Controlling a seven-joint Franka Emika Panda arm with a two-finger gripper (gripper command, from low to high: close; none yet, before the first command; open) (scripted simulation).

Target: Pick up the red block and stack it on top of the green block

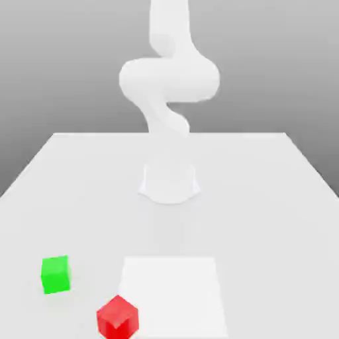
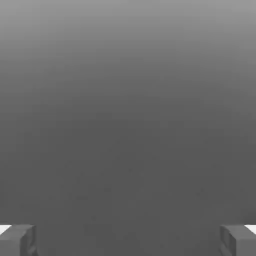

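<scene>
between the green block [image 1: 55, 275] and the red block [image 1: 118, 318] i see bare tabletop [image 1: 86, 291], nothing standing between them to block my claw.

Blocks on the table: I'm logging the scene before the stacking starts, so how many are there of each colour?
Red block: 1
Green block: 1
Total: 2

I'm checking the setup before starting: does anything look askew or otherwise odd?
The red block looks askew: it sits corner-on in the exterior view, overlapping a corner of the white square. Nothing looks damaged.
</scene>
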